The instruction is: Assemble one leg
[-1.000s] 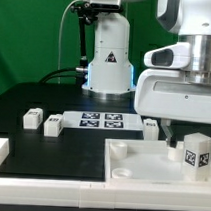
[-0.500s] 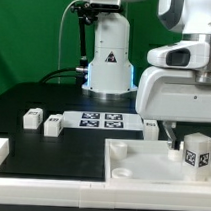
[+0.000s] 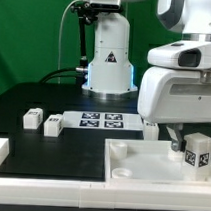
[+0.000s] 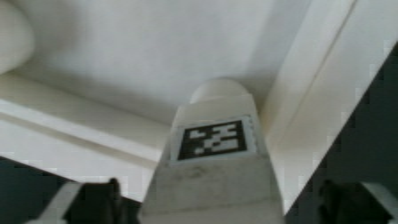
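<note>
The leg (image 4: 217,150) stands upright over the white tray's (image 3: 131,160) corner at the exterior view's right, long axis vertical, directly below and between the fingers of the end effector (image 3: 187,146), apparently closing on it.

Leg (image 3: 199,152) stands on tray (image 3: 140,165), seemingly between fingers (image 3: 174,147); 3 legs (image 3: 33,117) far off.

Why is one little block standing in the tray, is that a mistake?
Nothing looks wrong. That leg stands upright at the tray corner under the gripper; three others lie loose by the marker board.
</note>
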`<state>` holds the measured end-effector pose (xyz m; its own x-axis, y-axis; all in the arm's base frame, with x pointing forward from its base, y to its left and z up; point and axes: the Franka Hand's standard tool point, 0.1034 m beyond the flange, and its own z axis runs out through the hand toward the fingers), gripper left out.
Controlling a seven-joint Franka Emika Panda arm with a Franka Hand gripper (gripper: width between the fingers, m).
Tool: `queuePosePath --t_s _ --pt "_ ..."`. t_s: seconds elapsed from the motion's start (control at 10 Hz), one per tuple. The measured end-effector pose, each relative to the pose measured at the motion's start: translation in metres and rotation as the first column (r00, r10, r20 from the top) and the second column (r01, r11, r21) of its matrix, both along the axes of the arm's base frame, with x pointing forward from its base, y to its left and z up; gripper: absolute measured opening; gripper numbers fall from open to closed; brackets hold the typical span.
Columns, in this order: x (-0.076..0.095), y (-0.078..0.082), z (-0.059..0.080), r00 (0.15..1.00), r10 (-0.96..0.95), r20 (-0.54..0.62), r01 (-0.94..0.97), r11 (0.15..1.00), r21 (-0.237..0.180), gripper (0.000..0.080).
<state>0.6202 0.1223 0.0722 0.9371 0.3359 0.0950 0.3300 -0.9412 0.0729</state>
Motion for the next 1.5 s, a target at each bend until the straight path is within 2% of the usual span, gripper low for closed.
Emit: queuePosePath --t_s 0.1,0.2,0.3,0.5,0.6,0.7,1.0,1.2,1.3,1.4,1.5 --pt "0.000 0.000 0.000 1.000 -0.029 0.001 0.029 1.000 0.003 0.0377" --pt "0.000 0.000 0.000 1.000 -0.028 0.001 0.028 1.000 0.003 0.0291" --pt "0.000 0.000 0.000 0.997 -0.078 0.002 0.078 0.997 0.010 0.0291" --pt "0.000 0.001 0.000 0.956 -0.294 0.003 0.293 0.955 0.040 0.0291" --pt "0.000 0.001 0.000 0.883 -0.470 0.001 0.469 0.880 0.074 0.0291" --pt "-0.001 -0.001 -0.001 0.807 -0.590 -0.007 0.589 0.803 0.090 0.0291" --pt "-0.001 -0.021 -0.001 0.549 -0.836 -0.008 0.832 0.546 0.102 0.0297" --pt "-0.003 -0.034 -0.001 0.399 -0.917 0.008 0.912 0.397 0.102 0.0303" --pt "-0.005 -0.039 -0.001 0.356 -0.934 0.018 0.929 0.356 0.100 0.0303" --pt "-0.006 -0.040 -0.001 0.374 -0.927 0.021 0.923 0.374 0.095 0.0308" --pt "-0.006 -0.040 -0.001 0.374 -0.927 0.021 0.922 0.374 0.095 0.0384"
